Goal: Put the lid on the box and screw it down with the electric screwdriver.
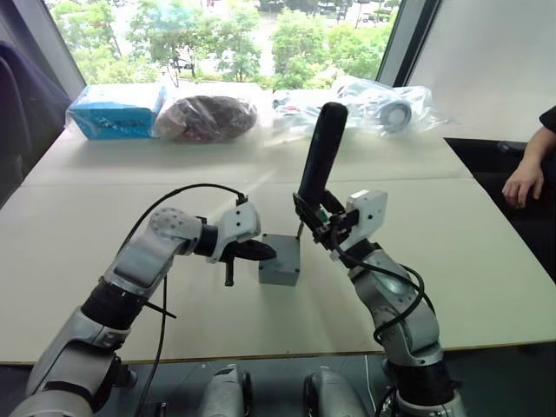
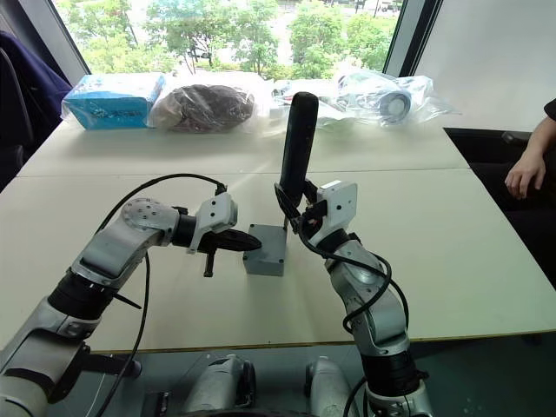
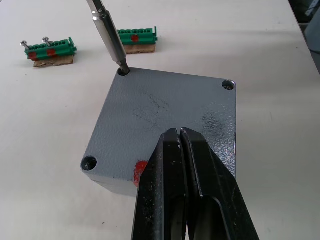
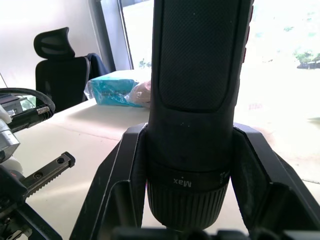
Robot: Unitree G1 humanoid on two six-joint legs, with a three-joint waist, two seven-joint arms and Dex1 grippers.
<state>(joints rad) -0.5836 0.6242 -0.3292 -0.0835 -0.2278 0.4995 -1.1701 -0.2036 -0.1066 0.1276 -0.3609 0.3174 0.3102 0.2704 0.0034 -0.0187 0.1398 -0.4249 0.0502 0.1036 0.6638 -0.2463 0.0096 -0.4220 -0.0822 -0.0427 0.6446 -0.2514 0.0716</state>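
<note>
Left wrist view: lid (image 3: 165, 115) on box (image 1: 280, 261) | left tool (image 3: 181, 142) pressed together on lid | right tool (image 4: 187, 165) clamped on screwdriver (image 1: 318, 152), bit in corner hole | step: screwing | next: drive it, then other corners

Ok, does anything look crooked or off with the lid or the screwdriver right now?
Nothing stands out. The lid sits flush and square on the box, the electric screwdriver bit is seated in one corner hole, and the shut left hand rests on the lid. Faint scuffs mark the lid's face.

Silver-grey jointed arms — black cables looping, white wrist housings, black fingers (image 3: 200, 185)
</note>
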